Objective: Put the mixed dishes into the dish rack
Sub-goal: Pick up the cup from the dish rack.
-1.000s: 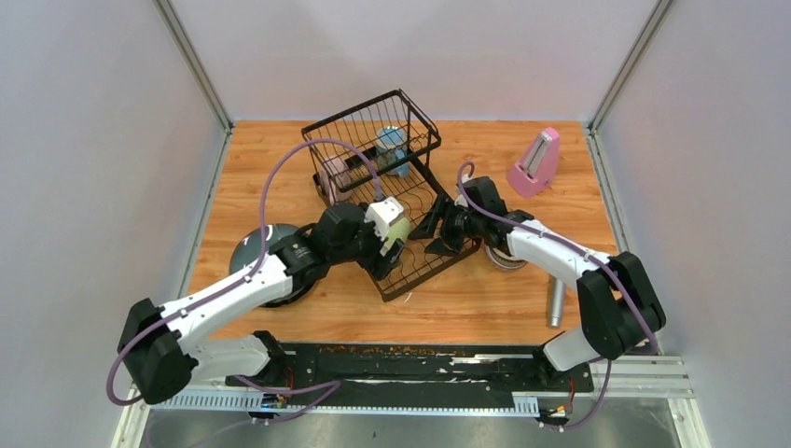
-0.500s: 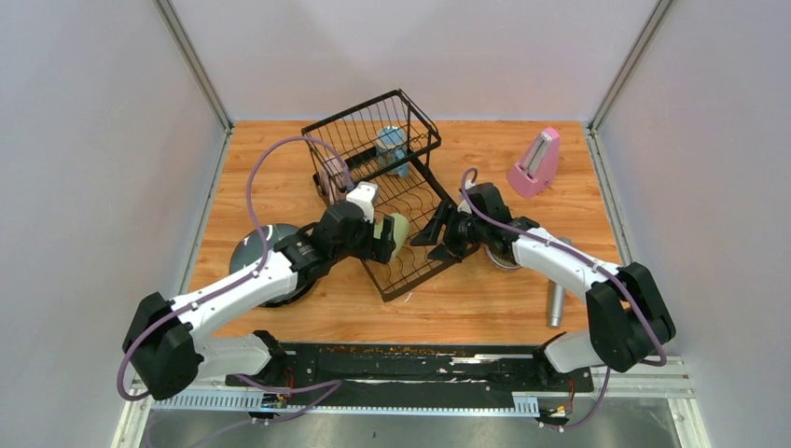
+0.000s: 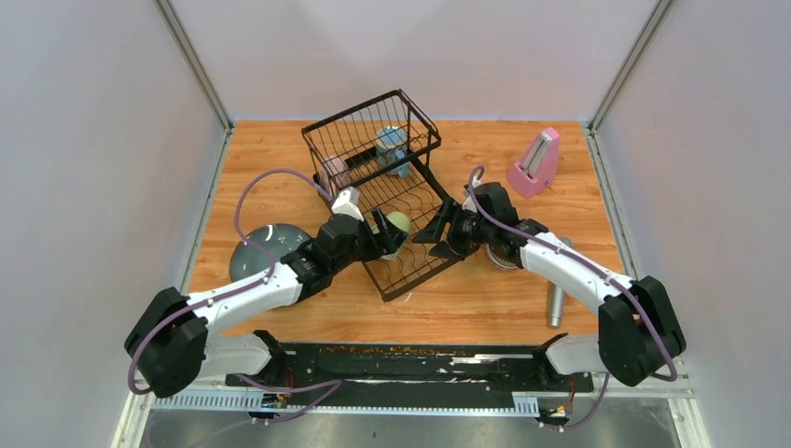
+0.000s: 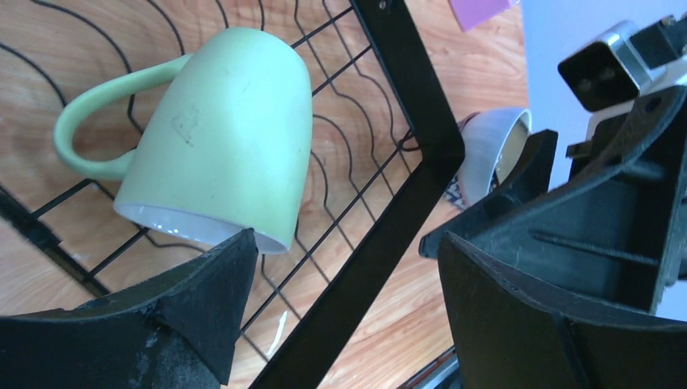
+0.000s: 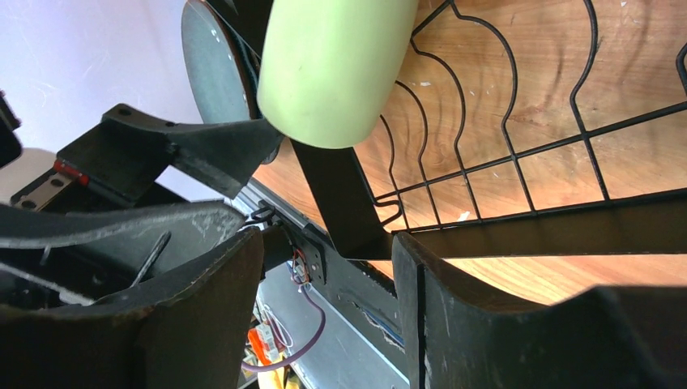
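A pale-green mug point(image 4: 219, 138) lies on its side on the wavy wires of the dish rack point(image 3: 410, 266), in the low tray. My left gripper point(image 4: 348, 300) is open just short of the mug's rim, with only the rack's frame bar between its fingers. In the top view the mug point(image 3: 398, 223) rests between my left gripper point(image 3: 381, 235) and my right gripper point(image 3: 444, 231). My right gripper point(image 5: 328, 284) stands open at the rack's right edge with nothing in it. A blue mug point(image 3: 392, 145) and a pink mug point(image 3: 334, 172) sit in the tall basket. A dark plate point(image 3: 264, 245) lies left of the rack.
A white bowl point(image 3: 505, 258) sits under my right forearm, right of the rack. A pink metronome point(image 3: 535, 161) stands at the back right. A silver microphone point(image 3: 556, 304) lies near the right front. Grey walls close in both sides.
My left gripper has let go of the pale-green mug and is still open right beside it. The mug now rests in the tray. My right gripper shifted slightly.
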Robot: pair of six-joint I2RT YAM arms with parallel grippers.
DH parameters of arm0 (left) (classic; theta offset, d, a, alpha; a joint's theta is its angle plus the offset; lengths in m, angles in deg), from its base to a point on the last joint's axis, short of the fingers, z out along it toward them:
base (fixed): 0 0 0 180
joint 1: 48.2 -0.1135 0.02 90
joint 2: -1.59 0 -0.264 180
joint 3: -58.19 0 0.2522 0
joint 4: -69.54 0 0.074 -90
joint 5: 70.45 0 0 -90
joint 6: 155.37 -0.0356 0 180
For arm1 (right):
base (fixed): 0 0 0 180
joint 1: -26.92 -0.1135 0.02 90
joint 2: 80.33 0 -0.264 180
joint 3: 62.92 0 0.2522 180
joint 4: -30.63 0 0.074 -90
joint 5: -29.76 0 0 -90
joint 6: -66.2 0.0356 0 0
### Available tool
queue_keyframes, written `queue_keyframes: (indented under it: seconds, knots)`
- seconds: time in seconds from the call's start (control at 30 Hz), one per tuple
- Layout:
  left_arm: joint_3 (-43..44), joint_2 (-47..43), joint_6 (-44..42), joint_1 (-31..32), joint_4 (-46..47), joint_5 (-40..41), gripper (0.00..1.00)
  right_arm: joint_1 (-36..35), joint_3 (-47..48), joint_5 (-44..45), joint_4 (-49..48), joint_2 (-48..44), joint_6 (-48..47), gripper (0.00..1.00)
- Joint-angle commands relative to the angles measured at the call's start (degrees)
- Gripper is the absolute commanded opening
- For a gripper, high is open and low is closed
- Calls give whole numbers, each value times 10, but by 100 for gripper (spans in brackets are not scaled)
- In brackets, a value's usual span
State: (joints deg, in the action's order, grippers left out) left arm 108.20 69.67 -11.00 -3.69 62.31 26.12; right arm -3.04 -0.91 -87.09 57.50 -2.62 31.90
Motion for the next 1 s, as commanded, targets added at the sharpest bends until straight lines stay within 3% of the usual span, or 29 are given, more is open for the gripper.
queue_keyframes:
  seconds: [0.0, 0.27, 0.53, 0.97]
  knots:
    - [-9, 38, 51, -1, 118, 36, 87, -2, -2, 10, -8, -25, 6, 60]
    - [-31, 72, 94, 1, 162, 64, 83, -2, -2, 13, -8, -30, 3, 60]
    - [-42, 72, 130, 27, 164, 154, 86, -2, -3, 8, -8, -26, 3, 60]
    - [-14, 163, 296, 47, 191, 212, 87, -2, -14, 15, -7, -43, -2, 60]
